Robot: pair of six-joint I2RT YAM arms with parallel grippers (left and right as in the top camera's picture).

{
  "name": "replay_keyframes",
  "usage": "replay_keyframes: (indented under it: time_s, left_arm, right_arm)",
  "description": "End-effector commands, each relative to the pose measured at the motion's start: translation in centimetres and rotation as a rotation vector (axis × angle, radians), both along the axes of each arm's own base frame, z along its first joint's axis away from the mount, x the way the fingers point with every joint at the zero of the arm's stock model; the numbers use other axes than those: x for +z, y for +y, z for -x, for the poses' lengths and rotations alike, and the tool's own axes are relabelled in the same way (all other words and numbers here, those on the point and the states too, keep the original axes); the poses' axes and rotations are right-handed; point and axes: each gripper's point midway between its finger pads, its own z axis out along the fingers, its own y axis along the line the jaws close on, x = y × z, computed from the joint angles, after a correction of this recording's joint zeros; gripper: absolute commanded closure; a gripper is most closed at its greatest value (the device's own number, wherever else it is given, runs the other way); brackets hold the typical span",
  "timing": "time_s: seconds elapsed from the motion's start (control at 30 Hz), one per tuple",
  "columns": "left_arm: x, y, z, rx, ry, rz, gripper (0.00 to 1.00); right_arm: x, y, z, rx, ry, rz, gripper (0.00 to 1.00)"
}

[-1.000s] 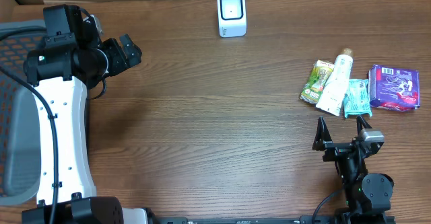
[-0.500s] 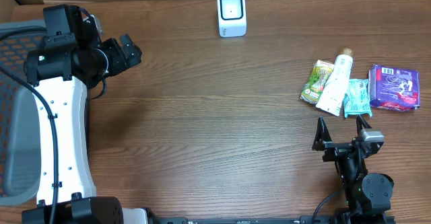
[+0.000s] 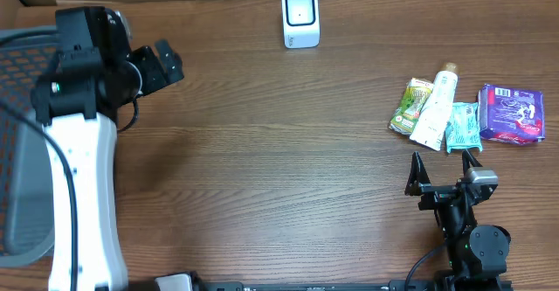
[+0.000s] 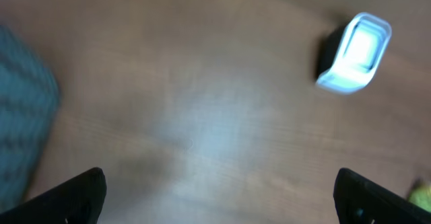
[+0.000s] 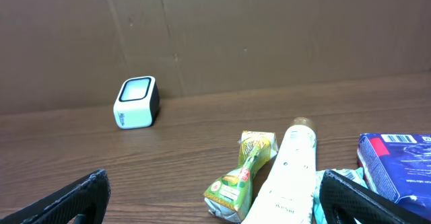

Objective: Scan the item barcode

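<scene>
Tube (image 3: 434, 109), likely light and slippery, suits a mid-body grip; left end effector (image 3: 169, 62) and right end effector (image 3: 444, 162) stand released.

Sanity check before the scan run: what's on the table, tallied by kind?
Barcode scanner: 1
Green pouch: 1
White tube: 1
Teal packet: 1
Purple pack: 1
Total: 5

White scanner (image 3: 300, 17) upright at far edge; tube (image 3: 434, 110) and packets (image 3: 511, 114) clustered right.
</scene>
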Motion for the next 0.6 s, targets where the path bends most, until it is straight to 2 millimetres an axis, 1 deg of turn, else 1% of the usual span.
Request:
replay_keyframes:
  time_s: [0.0, 0.07, 0.13, 0.17, 0.27, 0.43, 0.57]
  left_arm:
    - [5.0, -0.2, 2.1, 0.009, -0.183, -0.156, 0.0]
    - [6.8, -1.2, 3.0, -0.053, -0.303, -0.211, 0.0]
    - [7.5, -1.5, 4.3, -0.08, -0.396, -0.236, 0.0]
    - [7.5, -1.6, 5.0, -0.093, -0.438, -0.247, 0.0]
    - [6.4, -1.5, 7.2, -0.102, -0.529, -0.288, 0.01]
    - [3.3, -2.2, 10.2, -0.175, -0.66, -0.387, 0.01]
    - [0.9, -2.4, 11.2, -0.195, -0.762, -0.444, 0.01]
  right_arm:
    - [-0.1, 0.2, 0.0, 0.011, -0.006, 0.0, 0.0]
    - [-0.1, 0.2, 0.0, 0.011, -0.006, 0.0, 0.0]
    - [-0.1, 0.2, 0.0, 0.011, -0.006, 0.0, 0.0]
    - [-0.1, 0.2, 0.0, 0.011, -0.006, 0.0, 0.0]
    - [-0.1, 0.2, 0.0, 0.011, -0.006, 0.0, 0.0]
    - [-0.1, 0.2, 0.0, 0.011, -0.006, 0.0, 0.0]
    - [-0.1, 0.2, 0.0, 0.011, -0.006, 0.0, 0.0]
